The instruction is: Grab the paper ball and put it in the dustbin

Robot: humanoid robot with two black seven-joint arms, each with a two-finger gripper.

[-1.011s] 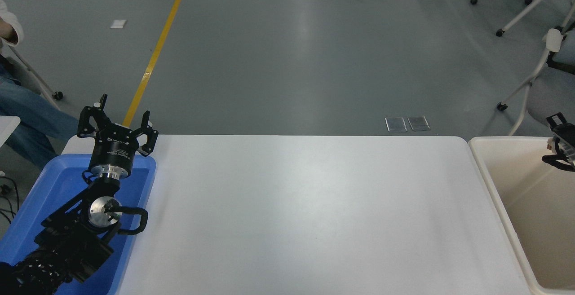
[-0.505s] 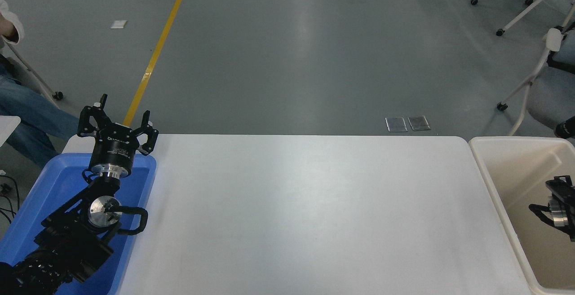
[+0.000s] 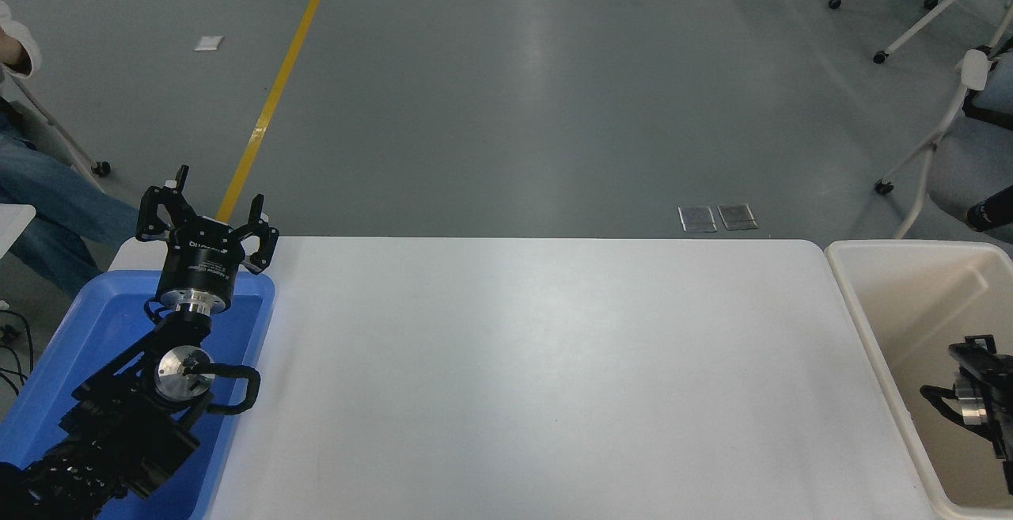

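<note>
The dustbin (image 3: 910, 290), a deep cream-white bin, stands off the table's right end. My right gripper (image 3: 977, 362) comes in from the right edge and sits low inside the bin, near its right wall; most of it is cut off by the picture's edge, so its state does not show. The paper ball is hidden or out of view; none lies on the table or on the visible bin floor. My left gripper (image 3: 218, 191) is parked at the lower left above a blue tray, open and holding nothing.
A shallow blue tray (image 3: 95, 322) lies under the left arm at the white table's (image 3: 538, 377) left end. A person's legs and sleeve show at the far left. Wheeled chairs stand on the grey floor at the upper right.
The right arm has dropped from the bin's far rim down into the bin, then shifted slightly further left. The left arm has not moved.
</note>
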